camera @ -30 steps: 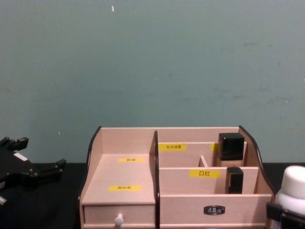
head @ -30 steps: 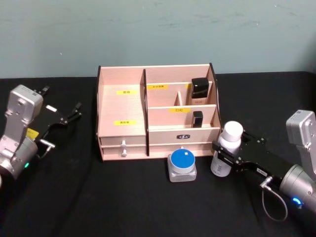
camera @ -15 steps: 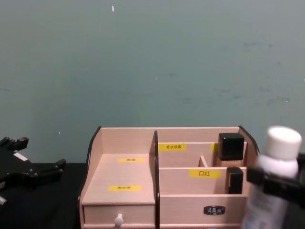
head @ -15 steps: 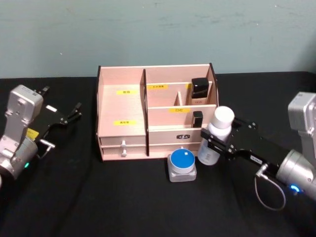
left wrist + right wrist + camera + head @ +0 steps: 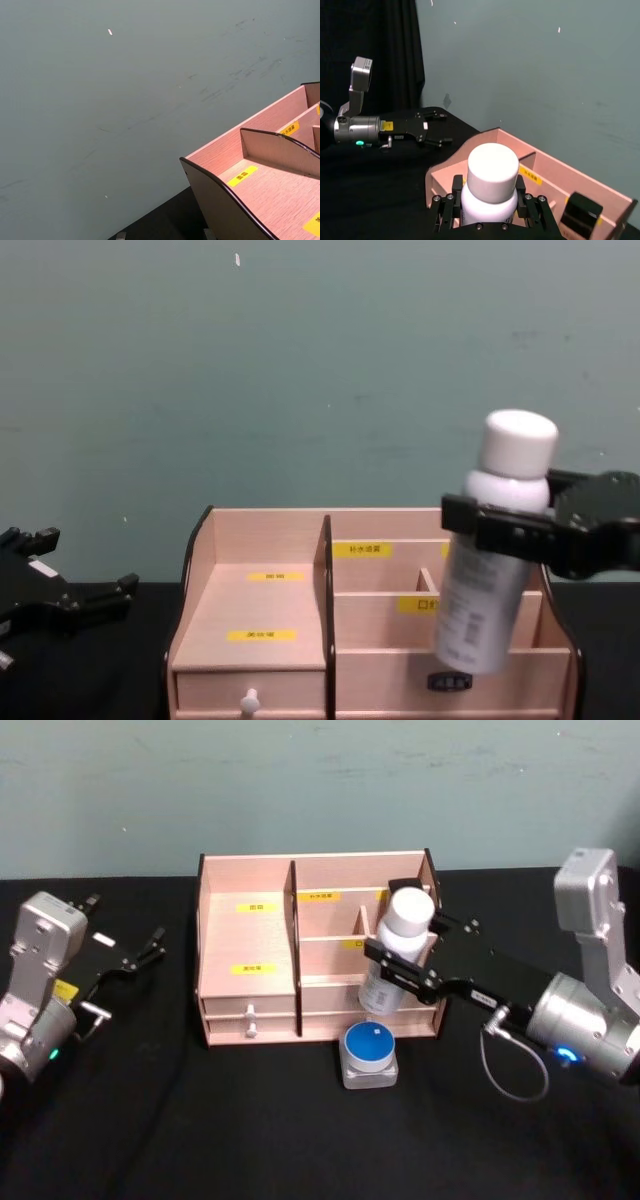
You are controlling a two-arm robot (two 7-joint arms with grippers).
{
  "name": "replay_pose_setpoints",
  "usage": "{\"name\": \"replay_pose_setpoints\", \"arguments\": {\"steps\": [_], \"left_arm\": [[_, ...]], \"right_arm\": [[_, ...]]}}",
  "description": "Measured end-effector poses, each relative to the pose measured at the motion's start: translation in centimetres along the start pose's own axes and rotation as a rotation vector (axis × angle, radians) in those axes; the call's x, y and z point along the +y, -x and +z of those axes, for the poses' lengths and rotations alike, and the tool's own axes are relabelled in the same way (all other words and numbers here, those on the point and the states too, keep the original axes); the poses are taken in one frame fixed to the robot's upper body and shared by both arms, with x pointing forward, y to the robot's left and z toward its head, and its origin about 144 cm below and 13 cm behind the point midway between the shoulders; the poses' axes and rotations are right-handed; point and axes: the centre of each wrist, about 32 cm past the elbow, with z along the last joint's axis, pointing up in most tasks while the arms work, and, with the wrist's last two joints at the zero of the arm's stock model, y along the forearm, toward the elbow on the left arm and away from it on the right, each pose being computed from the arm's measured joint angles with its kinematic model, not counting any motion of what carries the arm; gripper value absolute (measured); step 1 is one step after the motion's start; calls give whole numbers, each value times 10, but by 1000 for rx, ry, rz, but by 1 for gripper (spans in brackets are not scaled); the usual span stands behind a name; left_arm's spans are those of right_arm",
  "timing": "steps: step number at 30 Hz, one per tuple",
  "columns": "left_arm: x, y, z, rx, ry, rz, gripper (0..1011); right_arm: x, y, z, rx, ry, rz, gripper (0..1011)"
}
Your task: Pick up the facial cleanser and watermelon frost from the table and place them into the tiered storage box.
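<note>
My right gripper (image 5: pixel 399 960) is shut on a white bottle with a white cap (image 5: pixel 410 910), taken as the facial cleanser. It holds the bottle tilted in the air over the front right compartments of the tiered storage box (image 5: pixel 247 935). The chest view shows the bottle (image 5: pixel 480 610) clamped below its cap by the gripper (image 5: pixel 497 530), in front of the box (image 5: pixel 260 610). A small jar with a blue lid (image 5: pixel 369 1052), taken as the watermelon frost, stands on the table before the box. My left gripper (image 5: pixel 125 925) rests open at the far left.
The black table (image 5: pixel 250 1130) runs up to a teal wall. The box's left stepped section (image 5: pixel 260 190) holds nothing. A black-capped item (image 5: pixel 580 215) stands in a back right compartment. A white-knobbed drawer (image 5: pixel 250 1018) faces front.
My right gripper has lifted the white bottle off the table and carried it left, up over the right part of the box. The left arm and the blue-lidded jar have not moved.
</note>
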Motion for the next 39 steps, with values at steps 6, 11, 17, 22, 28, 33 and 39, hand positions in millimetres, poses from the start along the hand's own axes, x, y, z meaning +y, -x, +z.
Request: {"name": "replay_pose_setpoints", "arguments": {"steps": [6, 11, 17, 22, 28, 33, 39], "left_arm": [[0, 0, 0, 0, 0, 0, 1001], [0, 0, 0, 0, 0, 0, 1001], [0, 0, 0, 0, 0, 0, 1001], [0, 0, 0, 0, 0, 0, 1001], [0, 0, 0, 0, 0, 0, 1001], [0, 0, 0, 0, 0, 0, 1001], [0, 0, 0, 0, 0, 0, 1001]], "right_arm": [[13, -5, 5, -2, -13, 5, 599], [26, -9, 8, -6, -24, 8, 599], [38, -13, 10, -15, -23, -2, 599], [52, -23, 10, -15, -25, -28, 599], [66, -30, 8, -24, -19, -49, 599], [77, -36, 6, -31, -13, -62, 599], [86, -41, 3, -31, -7, -78, 599]]}}
